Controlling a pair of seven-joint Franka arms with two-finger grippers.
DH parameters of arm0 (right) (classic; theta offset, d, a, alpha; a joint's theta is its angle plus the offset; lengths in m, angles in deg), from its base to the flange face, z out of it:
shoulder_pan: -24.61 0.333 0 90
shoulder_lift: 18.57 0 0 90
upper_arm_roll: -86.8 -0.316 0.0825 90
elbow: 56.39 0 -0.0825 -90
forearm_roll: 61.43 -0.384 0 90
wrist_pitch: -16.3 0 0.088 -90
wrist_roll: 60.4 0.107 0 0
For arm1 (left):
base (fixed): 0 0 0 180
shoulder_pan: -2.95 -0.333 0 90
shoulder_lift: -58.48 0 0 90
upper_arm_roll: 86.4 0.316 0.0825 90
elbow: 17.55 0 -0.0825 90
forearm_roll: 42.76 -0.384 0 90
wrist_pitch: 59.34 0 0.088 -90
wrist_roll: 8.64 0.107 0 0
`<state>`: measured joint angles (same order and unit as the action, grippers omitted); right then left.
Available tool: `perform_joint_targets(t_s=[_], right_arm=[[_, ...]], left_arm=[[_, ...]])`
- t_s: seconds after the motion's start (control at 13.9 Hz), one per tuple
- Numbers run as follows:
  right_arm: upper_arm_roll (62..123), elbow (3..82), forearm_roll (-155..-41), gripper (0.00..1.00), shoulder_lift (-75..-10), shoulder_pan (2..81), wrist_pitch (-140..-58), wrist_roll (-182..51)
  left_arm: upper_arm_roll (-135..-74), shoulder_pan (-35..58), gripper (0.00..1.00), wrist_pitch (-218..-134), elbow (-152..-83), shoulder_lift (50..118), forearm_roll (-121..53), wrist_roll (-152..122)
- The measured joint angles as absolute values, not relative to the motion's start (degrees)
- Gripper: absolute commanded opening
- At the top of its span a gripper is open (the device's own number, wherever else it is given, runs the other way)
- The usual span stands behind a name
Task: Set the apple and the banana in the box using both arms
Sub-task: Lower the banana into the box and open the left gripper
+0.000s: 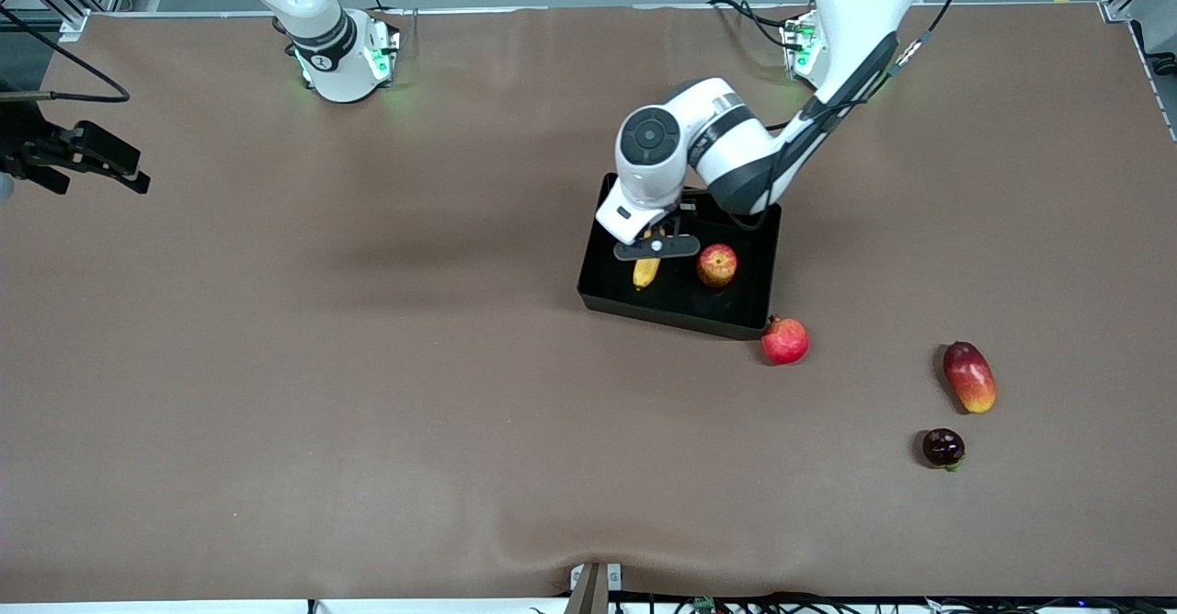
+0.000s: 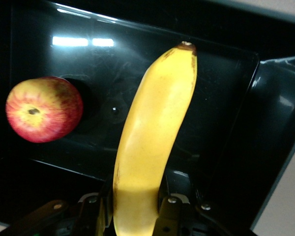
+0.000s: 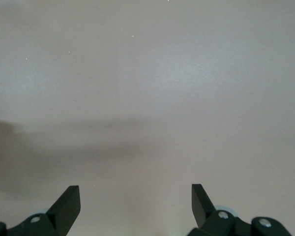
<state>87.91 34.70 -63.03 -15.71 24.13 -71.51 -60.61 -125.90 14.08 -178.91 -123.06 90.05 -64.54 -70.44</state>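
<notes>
Inside the shiny black box (image 1: 763, 269) sits the small red-yellow apple (image 1: 716, 265). Left claw (image 1: 656, 248) grips the long yellow banana (image 2: 150, 142) over it, unreleased. Right claw (image 3: 136, 204) waits, wide, over bare bench (image 1: 368, 366).

Even bright light, glare on box (image 2: 83, 42)

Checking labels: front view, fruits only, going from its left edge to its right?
Long yellow banana held by the left gripper → streaky red-yellow apple → plain red pomegranate → dark purple round fruit → oblong red-yellow mango.
</notes>
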Motion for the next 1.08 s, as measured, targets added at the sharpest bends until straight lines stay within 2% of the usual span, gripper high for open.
perform_joint_targets(t_s=[0.29, 0.36, 0.43, 0.5, 0.86, 1.08], right_arm=[[87.9, 34.7, -63.0, 1.00, -15.7, 24.1, -71.5, -60.6], [87.9, 34.7, -63.0, 1.00, -15.7, 24.2, -71.5, -60.6], [87.9, 34.7, -63.0, 1.00, -15.7, 24.3, -71.5, -60.6], [87.9, 34.7, -63.0, 1.00, -15.7, 24.4, -71.5, -60.6], [87.8, 34.7, -62.9, 1.00, -15.7, 25.0, -70.9, -60.5], [87.8, 34.7, -62.9, 1.00, -15.7, 25.0, -70.8, -60.5]], left_arm=[[-125.5, 14.8, 0.00, -181.8, -123.1, 95.5, -72.5, -74.0], [-125.3, 14.7, 0.05, -183.0, -123.0, 96.8, -73.3, -74.2], [-125.2, 14.6, 0.48, -184.3, -122.9, 97.9, -73.6, -74.3], [-125.1, 14.6, 0.99, -185.2, -122.7, 98.7, -73.7, -74.4], [-125.2, 13.0, 1.00, -184.7, -120.7, 98.5, -73.8, -75.8], [-125.6, 8.5, 1.00, -178.8, -118.3, 92.8, -73.8, -75.3]])
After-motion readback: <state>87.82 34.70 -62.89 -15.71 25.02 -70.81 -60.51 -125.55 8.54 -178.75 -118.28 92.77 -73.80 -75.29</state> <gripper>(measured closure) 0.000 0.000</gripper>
